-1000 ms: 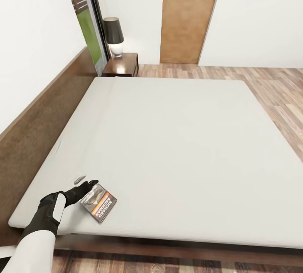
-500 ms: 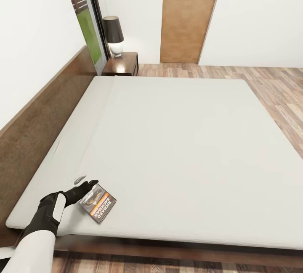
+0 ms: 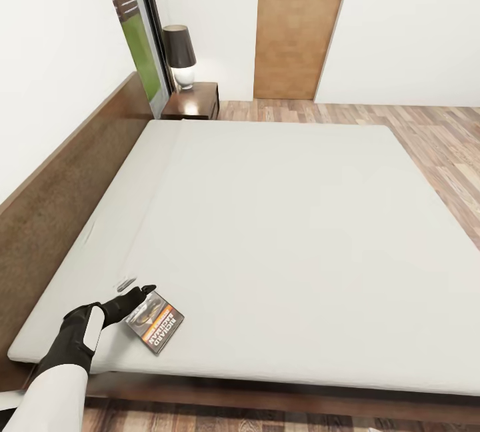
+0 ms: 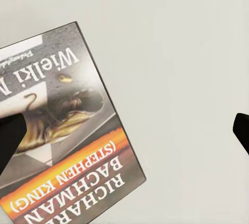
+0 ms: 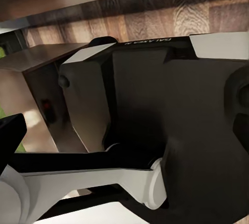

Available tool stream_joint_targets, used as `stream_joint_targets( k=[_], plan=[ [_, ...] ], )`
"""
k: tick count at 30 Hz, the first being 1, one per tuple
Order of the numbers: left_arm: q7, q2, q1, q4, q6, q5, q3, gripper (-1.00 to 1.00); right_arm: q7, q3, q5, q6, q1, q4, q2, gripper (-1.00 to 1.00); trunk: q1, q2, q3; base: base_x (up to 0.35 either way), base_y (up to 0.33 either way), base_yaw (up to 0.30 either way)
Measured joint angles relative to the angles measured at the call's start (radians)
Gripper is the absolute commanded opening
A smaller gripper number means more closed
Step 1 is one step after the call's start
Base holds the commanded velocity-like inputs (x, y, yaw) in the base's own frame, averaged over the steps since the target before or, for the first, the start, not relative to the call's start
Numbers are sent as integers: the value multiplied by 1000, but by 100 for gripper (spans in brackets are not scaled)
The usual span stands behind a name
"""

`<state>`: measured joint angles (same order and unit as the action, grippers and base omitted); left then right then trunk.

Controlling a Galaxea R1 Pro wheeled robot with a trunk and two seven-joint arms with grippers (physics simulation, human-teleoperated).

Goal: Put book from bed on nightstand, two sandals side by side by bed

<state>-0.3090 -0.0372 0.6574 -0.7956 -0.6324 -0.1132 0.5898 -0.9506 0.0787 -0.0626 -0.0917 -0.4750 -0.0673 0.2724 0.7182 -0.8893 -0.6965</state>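
The book (image 3: 155, 321) lies flat on the off-white mattress of the bed (image 3: 287, 232), near its front corner at about seven o'clock in the head view. The left gripper (image 3: 137, 292) sits at the book's ten o'clock edge; in the left wrist view its jaws stand wide apart, one black fingertip (image 4: 10, 138) over the cover (image 4: 62, 146) and the other well off it above bare mattress. At eleven o'clock the nightstand (image 3: 193, 102) carries a black-shaded lamp (image 3: 181, 57). The right wrist view shows dark robot body (image 5: 171, 130) and wood floor; whether the right jaws are apart or together I cannot tell
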Motion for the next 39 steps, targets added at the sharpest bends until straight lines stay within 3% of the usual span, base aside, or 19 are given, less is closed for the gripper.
stream_joint_targets(
  k=[19,34,39],
  plan=[
    [0,0,0,0,0,0,1,100,0,0,0,0,-1,0,0,100,0,0,0,0,0,0],
    [0,0,0,0,0,0,1,100,0,0,0,0,0,0,0,100,57,-105,-47,0,0,0],
    [0,0,0,-1,0,0,1,100,0,0,0,0,0,0,-1,100,58,-105,-47,0,0,0]
  ],
)
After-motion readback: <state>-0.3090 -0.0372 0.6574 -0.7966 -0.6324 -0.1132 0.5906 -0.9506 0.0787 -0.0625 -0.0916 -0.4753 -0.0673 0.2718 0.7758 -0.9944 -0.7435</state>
